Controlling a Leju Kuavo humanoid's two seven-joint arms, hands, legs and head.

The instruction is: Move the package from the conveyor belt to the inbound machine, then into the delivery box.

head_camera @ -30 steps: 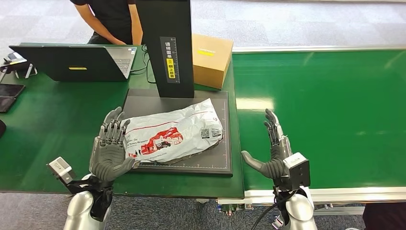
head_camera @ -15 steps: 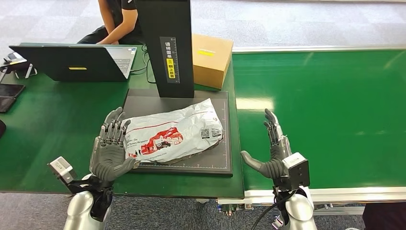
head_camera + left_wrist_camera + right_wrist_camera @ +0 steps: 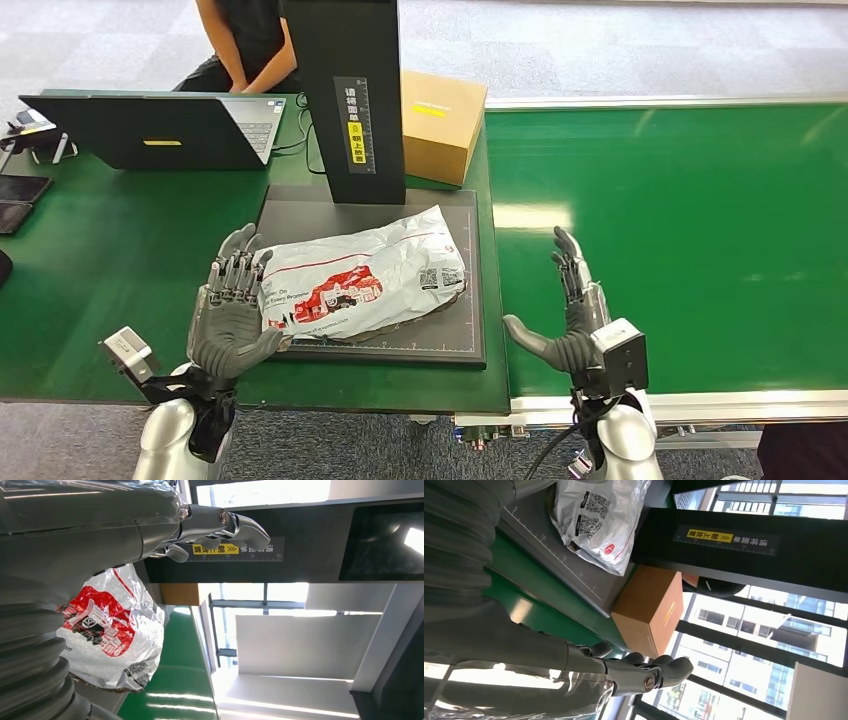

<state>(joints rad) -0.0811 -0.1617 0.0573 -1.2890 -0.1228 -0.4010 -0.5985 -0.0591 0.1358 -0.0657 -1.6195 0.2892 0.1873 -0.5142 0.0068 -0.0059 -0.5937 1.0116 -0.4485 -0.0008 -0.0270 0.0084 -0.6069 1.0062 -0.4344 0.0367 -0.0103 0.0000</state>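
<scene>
The person (image 3: 240,45) behind the laptop (image 3: 150,128) shifts position (leaning forward a second ago), now sitting more upright with the arm drawn in closer.

Head view looks down from above; both sideways wrist views (close) share the package (image 3: 365,278).

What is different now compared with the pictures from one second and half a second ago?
Only the person behind the laptop shifted, drawing the arm back from it. The package lies unmoved on the machine's platform, and the left hand and right hand stay open beside it.
</scene>
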